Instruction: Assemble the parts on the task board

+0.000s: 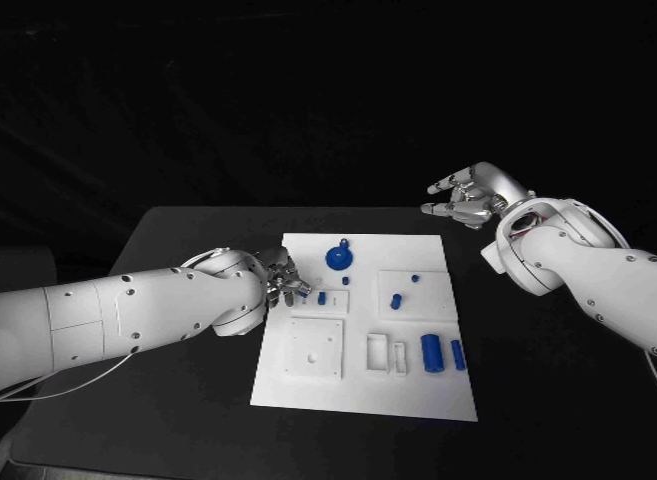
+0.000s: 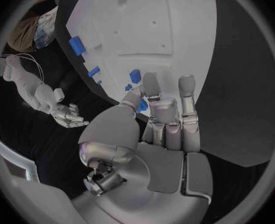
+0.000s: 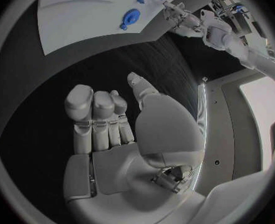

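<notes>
At nine o'clock on the task board (image 1: pixel 360 390), the left hand (image 1: pixel 281 280) was held over the board's edge, its grasp undeterminable. The blue parts (image 1: pixel 338 260) lay scattered across the board. The right hand (image 1: pixel 465 197) was raised, unladen, at two o'clock.

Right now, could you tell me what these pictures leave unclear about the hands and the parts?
- Head view: the left hand covers the task board edge; contact with a part there is hidden.
- Left wrist view: fingers hide a blue part.
</notes>
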